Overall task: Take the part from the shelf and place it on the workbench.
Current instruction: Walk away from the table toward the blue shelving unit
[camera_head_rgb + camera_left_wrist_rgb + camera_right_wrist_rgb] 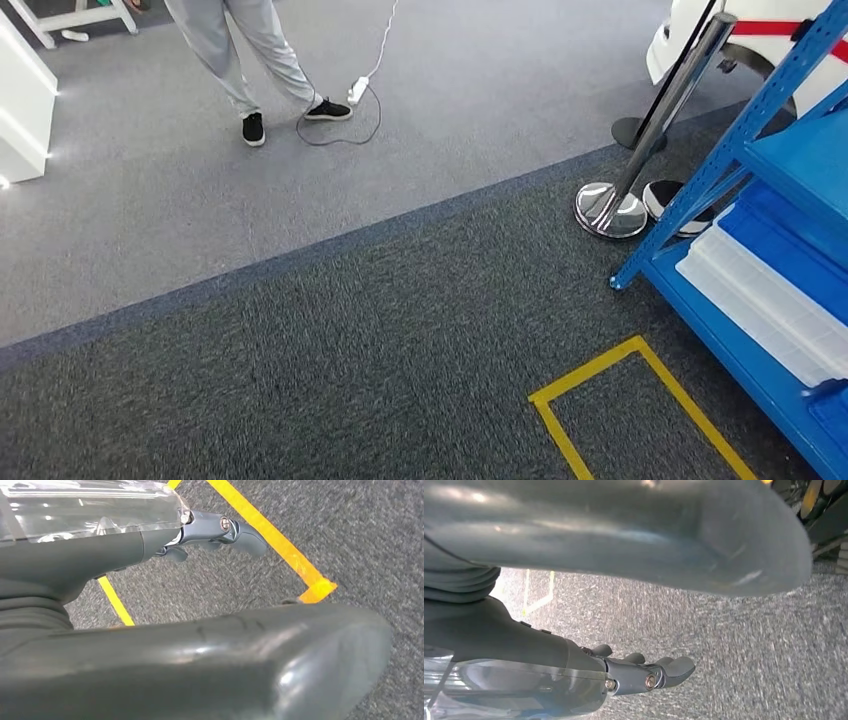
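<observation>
1. The part could not be identified with certainty; translucent white plastic trays (770, 300) were seen on the lower level of the blue metal shelf (700, 180), at the right of the head view.
2. The left hand (220, 532) and the right hand (644, 672) were seen hanging over dark grey carpet (350, 350), fingers extended and apart, nothing held.
3. A collision was judged possible: the chrome stanchion post (610, 205) stood just beside the shelf upright.
4. A misaligned stance relative to the yellow floor tape (600, 380) was judged likely to leave the trays out of reach.
5. A person's legs (250, 60) and a white cable (375, 60) were seen close together.
</observation>
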Controlling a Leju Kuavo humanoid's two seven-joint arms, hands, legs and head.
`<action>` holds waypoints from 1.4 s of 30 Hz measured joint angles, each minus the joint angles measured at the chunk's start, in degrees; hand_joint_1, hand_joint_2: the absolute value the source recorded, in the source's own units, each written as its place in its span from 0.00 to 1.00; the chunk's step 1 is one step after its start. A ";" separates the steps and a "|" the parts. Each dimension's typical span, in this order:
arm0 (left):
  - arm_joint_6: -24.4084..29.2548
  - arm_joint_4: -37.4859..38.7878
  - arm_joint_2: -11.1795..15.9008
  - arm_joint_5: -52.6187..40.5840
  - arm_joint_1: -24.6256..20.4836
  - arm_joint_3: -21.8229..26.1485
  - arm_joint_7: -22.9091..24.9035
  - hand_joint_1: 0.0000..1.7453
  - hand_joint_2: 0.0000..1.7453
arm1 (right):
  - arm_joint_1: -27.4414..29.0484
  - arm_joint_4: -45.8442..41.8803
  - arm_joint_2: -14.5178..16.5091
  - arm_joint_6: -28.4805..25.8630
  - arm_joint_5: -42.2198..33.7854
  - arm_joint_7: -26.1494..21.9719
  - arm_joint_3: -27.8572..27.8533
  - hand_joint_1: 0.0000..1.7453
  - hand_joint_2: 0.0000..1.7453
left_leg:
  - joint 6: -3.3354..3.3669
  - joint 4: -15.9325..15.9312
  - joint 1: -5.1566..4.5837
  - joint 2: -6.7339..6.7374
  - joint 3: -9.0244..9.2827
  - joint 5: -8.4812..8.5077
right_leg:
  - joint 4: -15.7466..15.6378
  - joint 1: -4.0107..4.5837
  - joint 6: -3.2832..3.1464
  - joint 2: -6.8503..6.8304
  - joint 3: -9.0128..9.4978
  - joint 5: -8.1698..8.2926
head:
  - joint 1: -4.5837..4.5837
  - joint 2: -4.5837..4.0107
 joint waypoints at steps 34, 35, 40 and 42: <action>-0.78 0.02 -0.55 -2.13 0.21 -1.67 -0.18 0.00 0.00 | -0.02 0.00 -0.12 0.57 -1.45 -0.13 -0.78 0.00 0.00 | 0.40 -0.20 -0.09 0.79 0.10 -0.09 | 12.03 -0.21 0.51 -0.98 -5.75 -5.32 | 0.00 0.00; -0.80 0.02 -0.55 -2.04 0.19 -1.68 -0.17 0.00 0.00 | 0.02 0.00 -0.13 0.57 -1.46 -0.12 -0.89 0.00 0.00 | 0.40 -0.17 -0.15 1.02 0.12 -0.11 | 12.97 -0.22 0.58 -1.04 -6.16 -5.07 | 0.00 0.00; -0.98 0.02 -0.57 -1.43 -0.01 -1.70 -0.21 0.00 0.00 | 0.04 0.00 -0.33 0.63 -1.49 -0.15 -1.17 0.00 0.00 | -0.36 0.36 -0.50 1.80 0.32 -0.61 | -2.41 0.10 -0.26 -2.77 1.49 2.06 | 0.00 -0.01; -1.09 0.02 -0.57 -1.50 -0.08 -1.70 -0.25 0.00 0.00 | 0.00 0.00 -0.37 0.72 -1.66 -0.17 -1.33 0.00 0.00 | -0.91 0.50 -0.72 2.15 0.29 -0.75 | -3.43 0.34 -0.83 -2.67 1.73 2.15 | 0.00 -0.01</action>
